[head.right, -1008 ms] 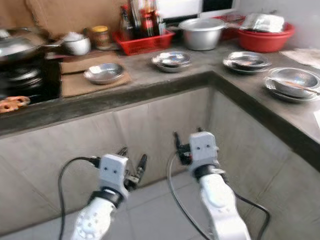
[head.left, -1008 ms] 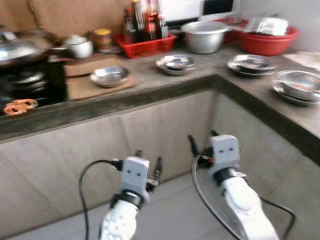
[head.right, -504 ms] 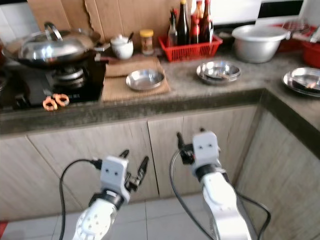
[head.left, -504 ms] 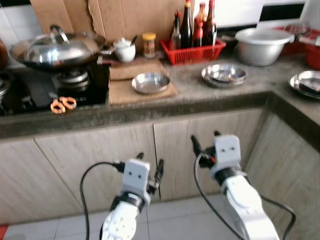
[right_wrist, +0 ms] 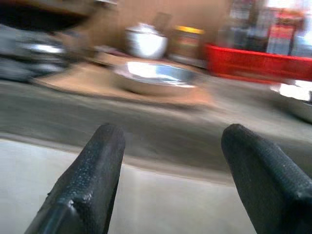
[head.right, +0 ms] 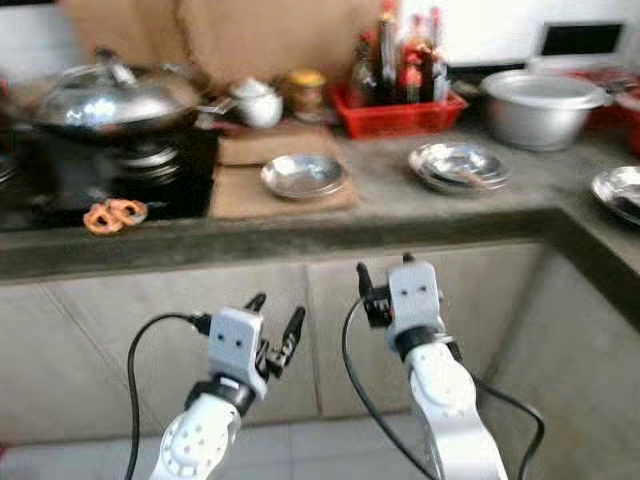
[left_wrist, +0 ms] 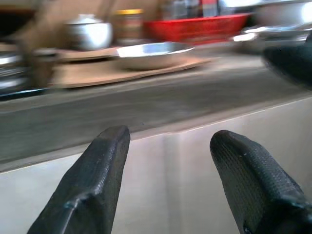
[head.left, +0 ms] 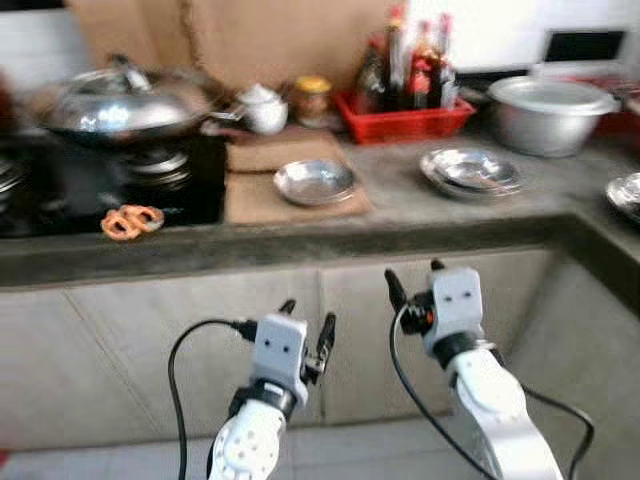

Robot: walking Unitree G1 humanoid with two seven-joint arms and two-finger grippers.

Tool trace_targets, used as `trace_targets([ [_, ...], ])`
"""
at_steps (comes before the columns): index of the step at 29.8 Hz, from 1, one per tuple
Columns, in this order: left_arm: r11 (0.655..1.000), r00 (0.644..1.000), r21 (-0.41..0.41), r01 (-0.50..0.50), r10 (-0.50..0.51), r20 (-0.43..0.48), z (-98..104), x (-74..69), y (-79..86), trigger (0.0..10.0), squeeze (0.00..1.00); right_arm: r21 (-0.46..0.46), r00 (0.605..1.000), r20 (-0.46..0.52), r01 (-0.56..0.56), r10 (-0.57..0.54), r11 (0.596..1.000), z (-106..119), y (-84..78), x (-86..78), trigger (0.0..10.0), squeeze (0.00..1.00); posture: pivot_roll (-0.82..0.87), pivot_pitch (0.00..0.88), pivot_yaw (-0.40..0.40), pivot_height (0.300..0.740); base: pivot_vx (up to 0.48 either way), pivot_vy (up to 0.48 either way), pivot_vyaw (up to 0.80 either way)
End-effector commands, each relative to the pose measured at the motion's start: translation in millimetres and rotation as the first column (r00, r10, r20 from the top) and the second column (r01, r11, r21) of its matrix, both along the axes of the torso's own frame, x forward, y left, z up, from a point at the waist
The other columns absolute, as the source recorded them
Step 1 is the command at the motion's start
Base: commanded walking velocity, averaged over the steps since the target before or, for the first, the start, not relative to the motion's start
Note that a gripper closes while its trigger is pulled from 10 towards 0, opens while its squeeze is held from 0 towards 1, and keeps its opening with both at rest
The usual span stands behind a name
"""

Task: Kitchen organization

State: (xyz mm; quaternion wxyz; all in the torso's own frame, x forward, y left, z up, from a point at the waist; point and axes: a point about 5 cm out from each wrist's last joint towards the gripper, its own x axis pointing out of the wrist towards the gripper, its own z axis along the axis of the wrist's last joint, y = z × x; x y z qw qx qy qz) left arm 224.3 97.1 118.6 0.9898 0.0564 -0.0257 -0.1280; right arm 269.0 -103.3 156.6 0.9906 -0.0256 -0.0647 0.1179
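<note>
Hovering below the counter (head.left: 420, 215) — two open tools, left tool (head.left: 308, 322), right tool (head.left: 412, 279)

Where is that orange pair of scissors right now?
In the left eye view, the scissors lie on the left of the counter, at the stove's front edge, below the wok.

Both white arms reach forward and upward at about the same height, the left gripper (head.left: 307, 322) and the right gripper (head.left: 412, 281) each with its two black fingers spread apart, holding nothing.
</note>
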Motion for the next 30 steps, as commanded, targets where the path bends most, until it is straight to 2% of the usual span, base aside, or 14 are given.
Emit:
trace_targets([
  [1,1.000,1.000,-0.017,0.018,-0.018,0.006,2.2,0.4,-7.1,10.0,0.00,-0.012,0.999,-0.001,0.038,-0.038,0.999,0.1,-11.5,1.6,10.0,0.00,0.03,0.008,-0.018,0.740,0.281,0.000,0.00],
  [18,1.000,1.000,-0.016,0.012,-0.012,0.011,3.3,0.5,-5.9,10.0,0.00,-0.010,0.999,0.009,0.034,-0.034,0.999,2.8,-10.4,5.8,10.0,0.00,0.04,0.025,-0.019,0.740,0.302,0.000,0.00],
  [21,1.000,1.000,-0.016,0.013,-0.013,0.011,3.5,0.7,-5.7,10.0,0.00,-0.032,0.999,0.020,0.026,-0.026,0.999,4.3,-8.9,7.1,10.0,0.00,0.04,0.025,-0.016,0.740,0.306,0.000,0.00],
  [26,1.000,1.000,-0.015,0.013,-0.013,0.011,3.6,1.0,-5.6,10.0,0.00,-0.019,0.999,0.041,0.028,-0.027,0.999,11.0,-9.4,10.5,10.0,0.00,0.04,0.026,-0.013,0.740,0.309,0.000,0.80],
  [30,1.000,1.000,-0.016,0.014,-0.014,0.012,4.0,1.2,-5.4,10.0,0.00,-0.004,0.998,0.051,0.039,-0.039,0.999,20.6,-12.8,16.8,10.0,0.00,0.04,0.030,-0.015,0.740,0.308,0.000,0.00],
])
